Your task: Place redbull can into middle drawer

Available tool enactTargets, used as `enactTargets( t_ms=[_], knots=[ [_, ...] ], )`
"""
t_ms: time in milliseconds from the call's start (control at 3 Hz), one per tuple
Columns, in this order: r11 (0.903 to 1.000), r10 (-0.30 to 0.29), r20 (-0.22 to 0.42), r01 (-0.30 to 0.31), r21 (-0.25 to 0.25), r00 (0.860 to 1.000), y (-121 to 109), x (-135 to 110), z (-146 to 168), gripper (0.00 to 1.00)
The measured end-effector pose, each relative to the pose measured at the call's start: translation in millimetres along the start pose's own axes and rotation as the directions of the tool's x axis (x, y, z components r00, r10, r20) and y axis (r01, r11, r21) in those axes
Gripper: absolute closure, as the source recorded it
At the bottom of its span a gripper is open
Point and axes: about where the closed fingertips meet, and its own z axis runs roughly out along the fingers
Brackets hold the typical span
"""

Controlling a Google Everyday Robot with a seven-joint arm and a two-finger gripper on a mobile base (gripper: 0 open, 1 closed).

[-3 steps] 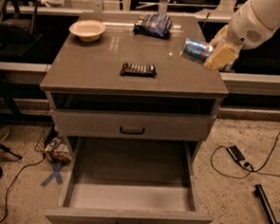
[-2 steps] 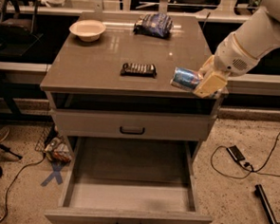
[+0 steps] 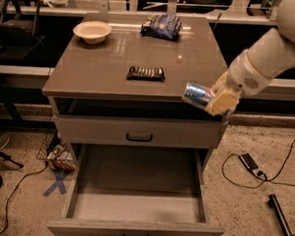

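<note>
- Gripper (image 3: 214, 100) clamped on the redbull can (image 3: 196, 93), held sideways at the cabinet top's (image 3: 100, 72) front right corner.
- Middle drawer (image 3: 137, 208) pulled wide out below, pale floor showing.
- White bowl (image 3: 92, 31) sits back left on top.

Single view here, high up in front of the cabinet (image 3: 136, 132) and angled steeply down, fairly close. The surface (image 3: 105, 72) fills the top, the open middle drawer (image 3: 134, 207) the bottom, and the tool (image 3: 216, 99) is at right, clutching the redbull can (image 3: 198, 94).
</note>
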Motion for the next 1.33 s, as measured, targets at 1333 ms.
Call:
enactTargets(
  t_ms=[1333],
  knots=[
    [0.9078, 0.379, 0.168, -0.331, -0.258, 0.91, 73.3, 70.7, 219.5, 1.0]
  ],
)
